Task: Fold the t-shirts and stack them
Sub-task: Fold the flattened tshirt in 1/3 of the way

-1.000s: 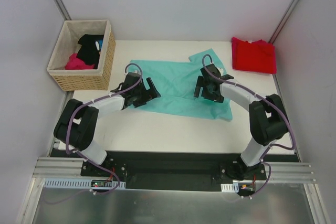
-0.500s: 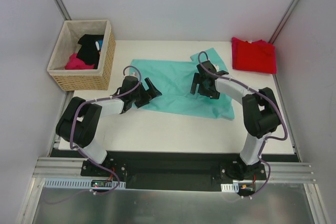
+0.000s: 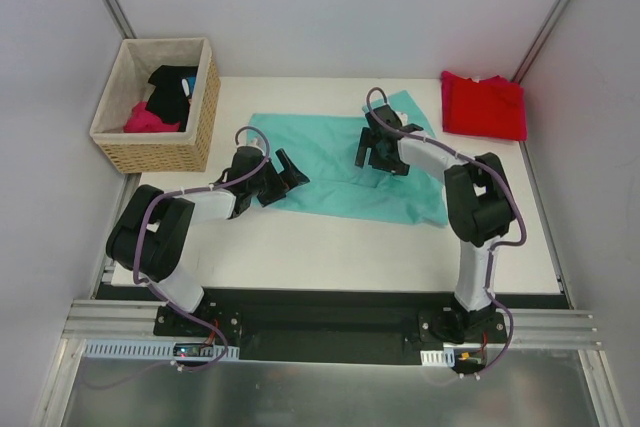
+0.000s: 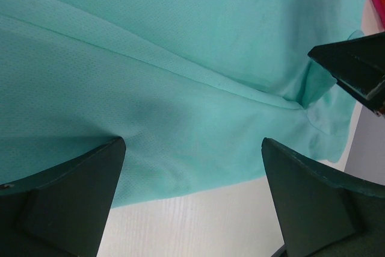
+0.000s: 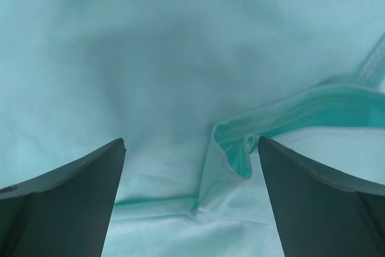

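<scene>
My left pincer (image 3: 291,169) hangs wide open and empty over the near left edge of the teal shirt (image 3: 330,152), which is spread flat on the table (image 3: 300,247). My right pincer (image 3: 374,152) gapes just as wide, empty, low above a folded seam toward the shirt's far right. The red shirt (image 3: 485,107) lies folded at the far right corner. A basket (image 3: 203,122) sits far left.

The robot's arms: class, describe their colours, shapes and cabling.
Both the left arm and the right arm have white links between bulky black joints. A thin purple cable loops along each. The fingers are dark, matte, wedge-shaped blocks.
</scene>
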Robot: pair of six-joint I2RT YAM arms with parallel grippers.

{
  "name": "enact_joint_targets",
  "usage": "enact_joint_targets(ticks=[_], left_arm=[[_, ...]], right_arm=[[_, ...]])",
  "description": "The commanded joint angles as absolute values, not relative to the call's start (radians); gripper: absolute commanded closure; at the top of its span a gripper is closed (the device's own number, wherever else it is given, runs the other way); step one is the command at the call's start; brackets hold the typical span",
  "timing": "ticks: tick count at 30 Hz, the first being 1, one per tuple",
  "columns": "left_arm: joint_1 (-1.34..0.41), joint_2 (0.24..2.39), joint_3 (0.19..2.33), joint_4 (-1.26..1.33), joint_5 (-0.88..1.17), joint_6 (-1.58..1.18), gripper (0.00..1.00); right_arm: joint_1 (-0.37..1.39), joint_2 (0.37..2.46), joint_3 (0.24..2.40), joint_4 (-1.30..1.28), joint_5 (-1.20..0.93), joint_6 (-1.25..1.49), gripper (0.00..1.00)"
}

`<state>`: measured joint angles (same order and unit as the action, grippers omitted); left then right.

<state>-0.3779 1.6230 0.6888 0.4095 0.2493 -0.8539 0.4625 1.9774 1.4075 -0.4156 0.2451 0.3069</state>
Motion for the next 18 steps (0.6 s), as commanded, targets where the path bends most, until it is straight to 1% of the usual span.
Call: enact_joint_targets(ticks=[1, 7, 11, 15, 18], left_arm=[[-0.377, 1.623, 0.647, 0.333, 0.262, -0.842, 0.01], [-0.377, 1.615, 0.644, 0.327, 0.265, -0.842, 0.01], [-0.377, 1.609, 0.641, 0.327, 0.267, -0.845, 0.01], [-0.377, 1.601, 0.64, 0.328, 0.267, -0.851, 0.01], [-0.379, 1.592, 0.634, 0.328, 0.267, -0.851, 0.01]], right_arm=[[0.465, 2.0, 1.508, -0.393, 0.284, 0.267, 0.03], [0.465, 1.977, 1.532, -0.397, 0.319, 0.238, 0.03], [0.488, 1.835, 1.457, -0.39, 0.319, 0.233, 0.03], [0.534, 1.769, 1.431, -0.448, 0.336, 0.245, 0.04], [0.551, 1.734, 1.378, -0.442, 0.342, 0.261, 0.03]])
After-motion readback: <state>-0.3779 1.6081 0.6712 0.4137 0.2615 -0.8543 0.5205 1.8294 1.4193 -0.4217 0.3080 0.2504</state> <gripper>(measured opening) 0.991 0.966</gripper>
